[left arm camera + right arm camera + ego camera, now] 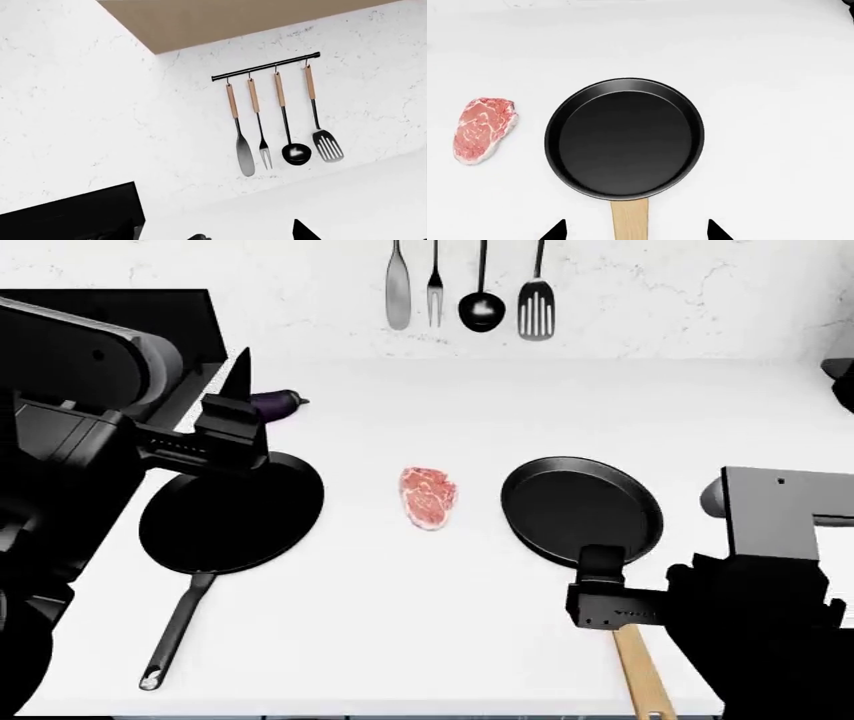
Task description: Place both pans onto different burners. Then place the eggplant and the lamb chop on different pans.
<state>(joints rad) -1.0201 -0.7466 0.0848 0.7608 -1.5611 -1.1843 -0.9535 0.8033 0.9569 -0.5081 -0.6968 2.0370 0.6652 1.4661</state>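
The flat pan with a thin black handle lies on the white counter at the left. The deeper pan lies at the right, its wooden handle pointing toward me. Between them rests the lamb chop. The eggplant sits behind the flat pan, partly hidden by my left gripper, which hovers open above that pan's far rim, facing the wall. My right gripper is open, its fingertips apart on either side of the wooden handle. No burners show.
Several utensils hang on a rail on the marble back wall. A black block stands at the back left behind my left arm. The counter's front edge runs along the bottom of the head view.
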